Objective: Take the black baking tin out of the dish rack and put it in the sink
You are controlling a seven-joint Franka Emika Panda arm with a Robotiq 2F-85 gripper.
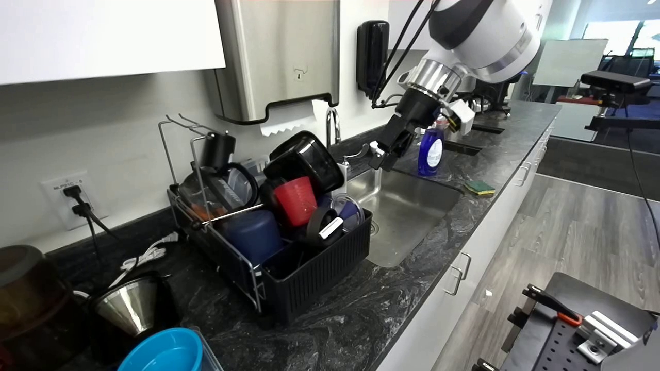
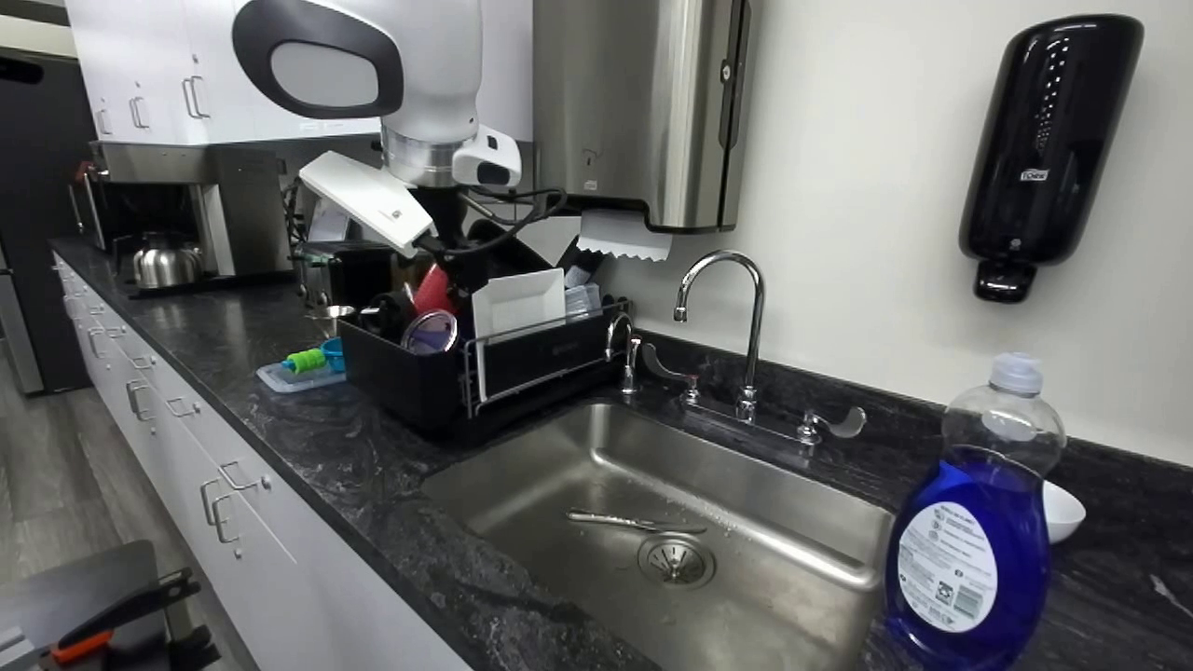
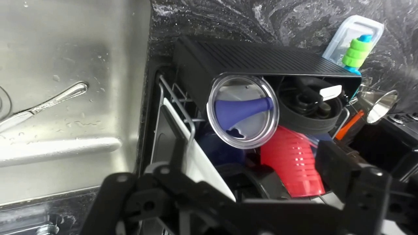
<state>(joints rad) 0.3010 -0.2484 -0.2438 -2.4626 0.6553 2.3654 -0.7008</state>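
Crowding the rack (image 2: 401, 384), red cup (image 3: 292, 163) and white dish (image 3: 201, 166) sit near jaws spread wide.

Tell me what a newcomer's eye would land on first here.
Probably the red cup, a bright patch in the crowded dish rack. Next, likely the bottle of blue liquid, standing large on the counter beside the sink in an exterior view. Then perhaps the gripper, jaws wide apart, aimed down at the dish rack in the wrist view.
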